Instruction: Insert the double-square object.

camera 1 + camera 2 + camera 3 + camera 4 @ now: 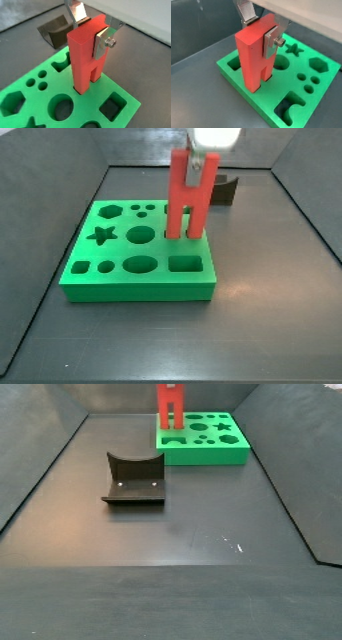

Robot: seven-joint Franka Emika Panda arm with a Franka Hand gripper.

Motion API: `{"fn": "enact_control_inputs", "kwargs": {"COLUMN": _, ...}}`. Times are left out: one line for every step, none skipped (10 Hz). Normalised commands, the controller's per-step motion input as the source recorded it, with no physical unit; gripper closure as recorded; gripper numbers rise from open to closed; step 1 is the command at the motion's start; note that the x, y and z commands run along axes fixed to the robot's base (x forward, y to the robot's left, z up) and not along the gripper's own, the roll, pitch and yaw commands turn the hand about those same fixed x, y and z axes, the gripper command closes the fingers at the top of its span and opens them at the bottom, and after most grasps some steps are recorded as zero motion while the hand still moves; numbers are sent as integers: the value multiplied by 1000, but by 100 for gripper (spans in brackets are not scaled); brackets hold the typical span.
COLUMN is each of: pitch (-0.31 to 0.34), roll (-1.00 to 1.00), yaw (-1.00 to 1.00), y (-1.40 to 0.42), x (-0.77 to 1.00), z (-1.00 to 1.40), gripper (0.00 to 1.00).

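Gripping double-square object [87, 52], tool [91, 31] above green board [123, 117]

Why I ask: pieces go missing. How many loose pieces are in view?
2. The double-square object stands upright at the green board, gripped by the claw. The dark grey block sits on the floor, apart from it. Others could be hidden.

green board [120, 268] fills only part of the tabletop | double-square object [189, 198] stands up off it, pincer [201, 166] clamped on top, so that spot's blocked | dark grey block [134, 481] well apart from board | loads of room around that block
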Motion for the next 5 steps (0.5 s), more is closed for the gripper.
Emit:
{"fn": "enact_control_inputs", "kwargs": {"pitch": -116, "roll": -51, "yaw": 0, "y": -31, "x": 11, "z": -314, "gripper": 100}}
{"fn": "enact_control_inputs", "kwargs": {"pitch": -70, "roll": -177, "yaw": 0, "y": -69, "x": 0, "z": -220, "gripper": 100}}
{"fn": "enact_control_inputs", "kwargs": {"pitch": -40, "roll": -190, "yaw": -17, "y": -129, "x": 0, "z": -143, "gripper": 100}}
{"fn": "enact_control_inputs", "kwargs": {"pitch": -14, "roll": -59, "yaw": 0, "y": -103, "x": 0, "z": -111, "gripper": 100}}
{"fn": "enact_control_inputs", "kwargs": {"pitch": -10, "roll": 0, "yaw": 0, "y": -131, "x": 0, "z": -171, "gripper": 100}}
